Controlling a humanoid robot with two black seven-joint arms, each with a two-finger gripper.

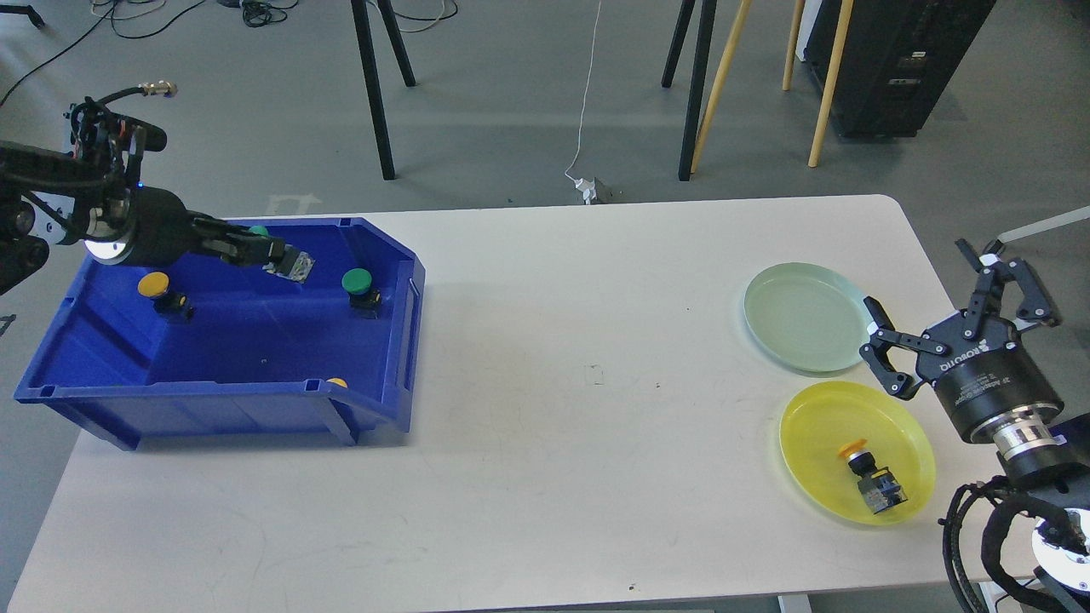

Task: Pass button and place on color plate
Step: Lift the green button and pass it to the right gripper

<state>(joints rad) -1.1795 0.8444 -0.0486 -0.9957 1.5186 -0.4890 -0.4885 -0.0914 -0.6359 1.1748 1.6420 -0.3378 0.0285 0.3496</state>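
My left gripper [285, 260] is clenched on a green-capped push button [294, 265] above the blue plastic bin [375, 409] at the bench's left end; my right gripper [954, 319], released, waits far right beside the pale green plate [805, 317]

White table [545, 358] on a grey floor [511, 94]. Far side: black legs [375, 85] left of centre, black and wooden legs [724, 77] to the right, a black cabinet [894, 60] far right, cables [255, 13] far left.
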